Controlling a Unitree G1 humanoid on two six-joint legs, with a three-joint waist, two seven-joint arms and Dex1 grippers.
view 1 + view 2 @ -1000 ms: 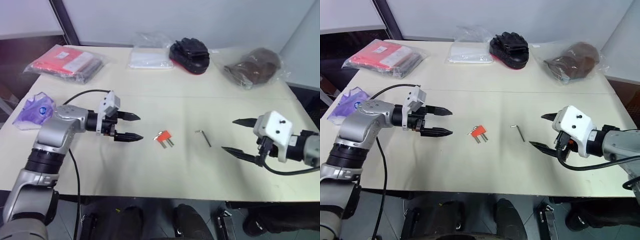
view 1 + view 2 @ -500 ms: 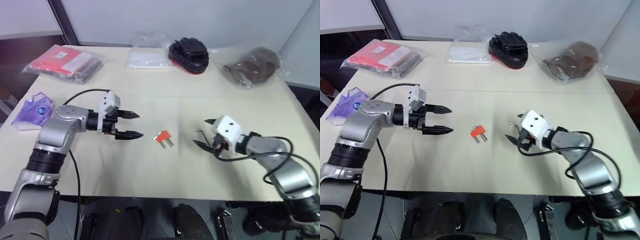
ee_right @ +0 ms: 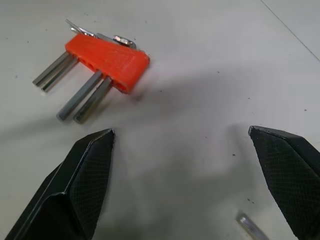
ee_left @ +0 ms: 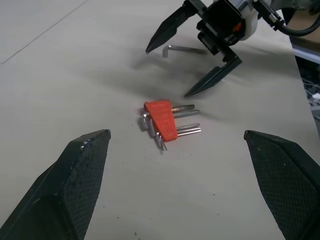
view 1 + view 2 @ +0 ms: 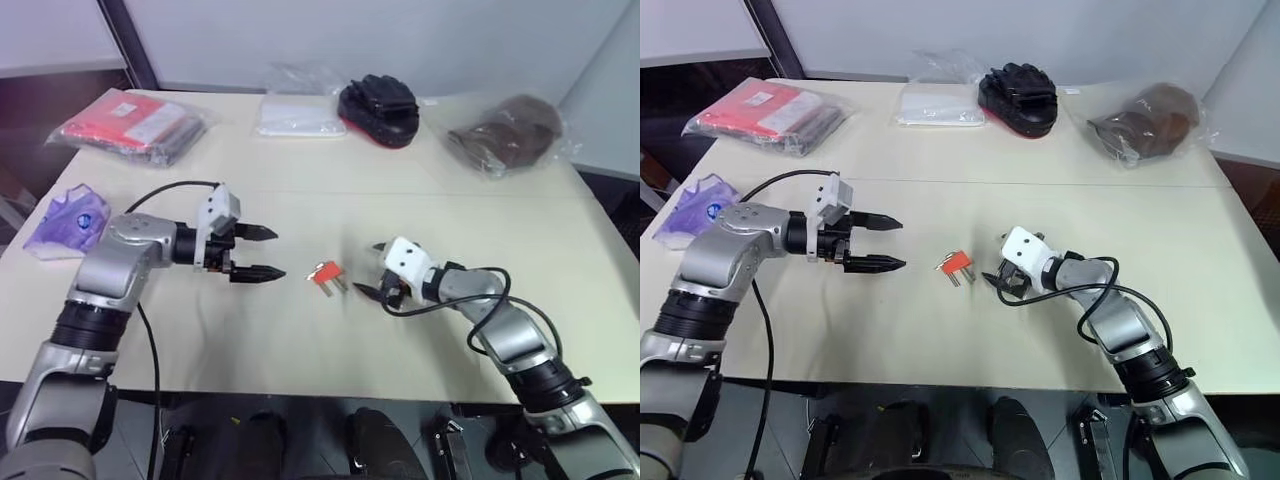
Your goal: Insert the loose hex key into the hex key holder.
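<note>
The desk (image 5: 300,200) is carrying everything. Both pincers are gaping wide and empty: the left pincer (image 5: 262,252) left of the orange holder (image 5: 326,273), the right pincer (image 4: 192,67) straddling the loose key (image 4: 182,49) lying beyond it.

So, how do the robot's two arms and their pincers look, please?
Both arms are silver-grey metal with black joint rings. Each ends in a white block carrying two black, pointed, textured fingers: the left pincer and the right pincer. A black cable loops along each arm. An orange patch shows on the right pincer's block.
</note>
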